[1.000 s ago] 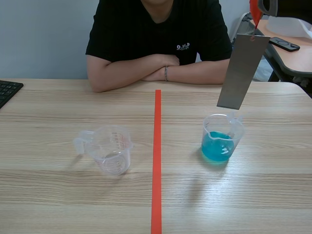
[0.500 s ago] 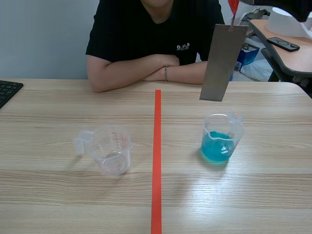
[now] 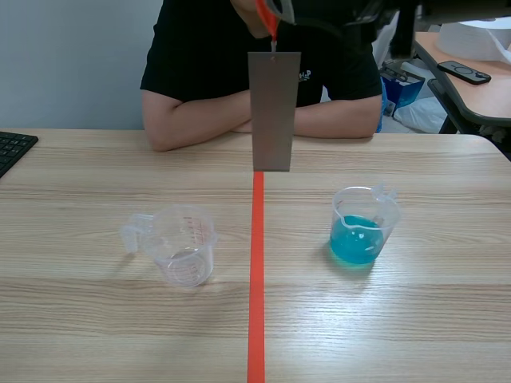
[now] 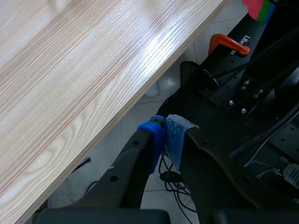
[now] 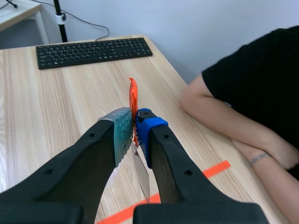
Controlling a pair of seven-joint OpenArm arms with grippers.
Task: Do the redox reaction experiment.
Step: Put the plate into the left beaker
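Overhead, the right arm's fingers [image 5: 122, 135] pinch a thin orange tab [image 5: 133, 100], and from it a grey metal strip [image 3: 272, 110] hangs straight down beneath them, well clear of the surface [image 3: 96, 319]. The beaker [image 3: 363, 227] of blue liquid [image 3: 355, 239] stands far below the fingers, off to the right arm's own side. A clear measuring cup [image 3: 184, 243], which looks empty, stands below on the opposite side. The left arm's fingers [image 4: 154, 140] are pressed together on nothing, past the edge of the surface and above the floor, well apart from everything the task needs.

The grip looks like the weak point. The strip appears to be held only through the tab, so a quick move could set it swinging like a pendulum. A swinging lower edge could strike the measuring cup's rim rather than enter its mouth. The cup is light plastic and might tip or slide across the surface toward the person [image 3: 255, 64] seated opposite with arms folded. The tab could also slip or tear between the pads, dropping the strip flat onto the surface or into the cup. A lowering begun while the strip is not plumb over the cup's mouth would likely wedge it against the wall.
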